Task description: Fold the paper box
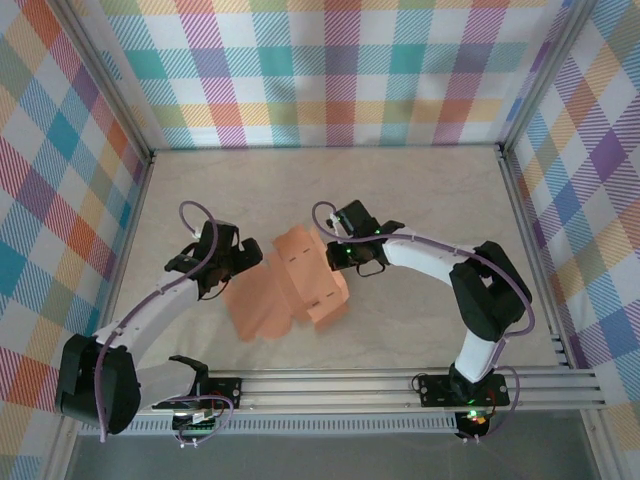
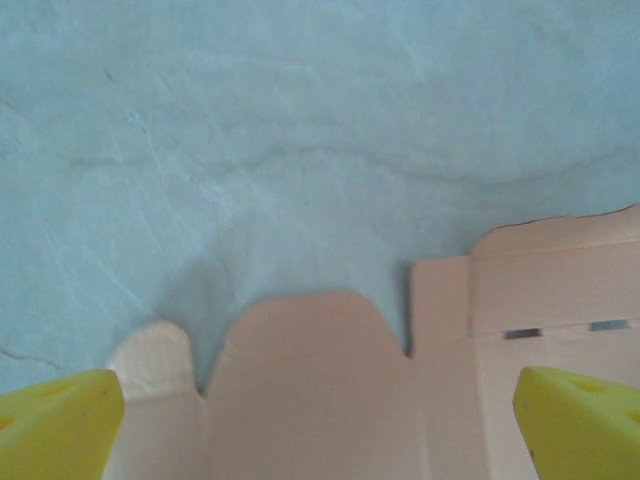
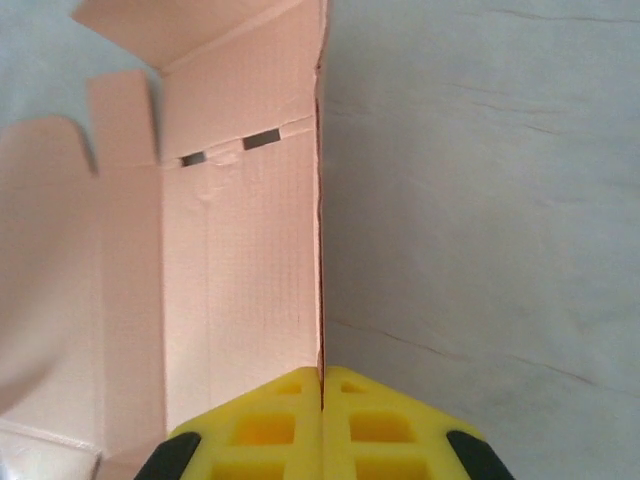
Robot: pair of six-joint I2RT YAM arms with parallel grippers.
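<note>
Your right gripper (image 3: 322,392) pinches shut on an upright panel edge of the salmon-orange paper box (image 1: 300,285), lying partly flat at the middle of the table (image 1: 420,190), while your left gripper (image 2: 320,425) hangs wide open above its rounded tabs (image 2: 305,350).

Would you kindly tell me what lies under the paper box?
The pale table surrounds the paper box and runs under it; whatever lies directly beneath the cardboard is covered from sight.
</note>
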